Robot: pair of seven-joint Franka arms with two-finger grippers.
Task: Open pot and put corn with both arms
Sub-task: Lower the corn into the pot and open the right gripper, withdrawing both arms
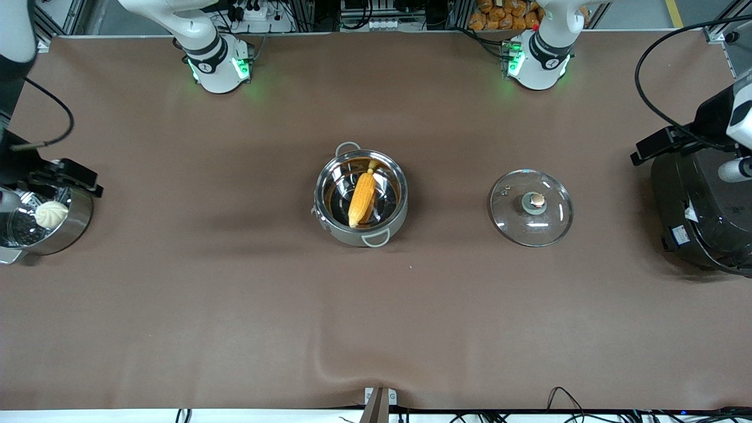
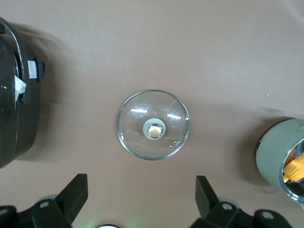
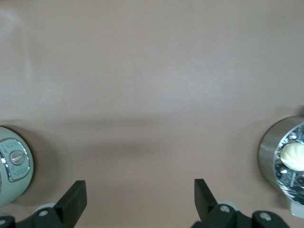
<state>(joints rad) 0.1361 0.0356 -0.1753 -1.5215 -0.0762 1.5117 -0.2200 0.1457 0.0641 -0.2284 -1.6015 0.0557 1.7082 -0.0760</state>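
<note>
While corn [image 1: 362,200] fills pot [image 1: 360,198], lid [image 2: 153,124] lies apart.

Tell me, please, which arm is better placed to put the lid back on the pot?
Left, probably. The left gripper hangs open over the table by the lid; the right gripper is near the steamer pot.
</note>
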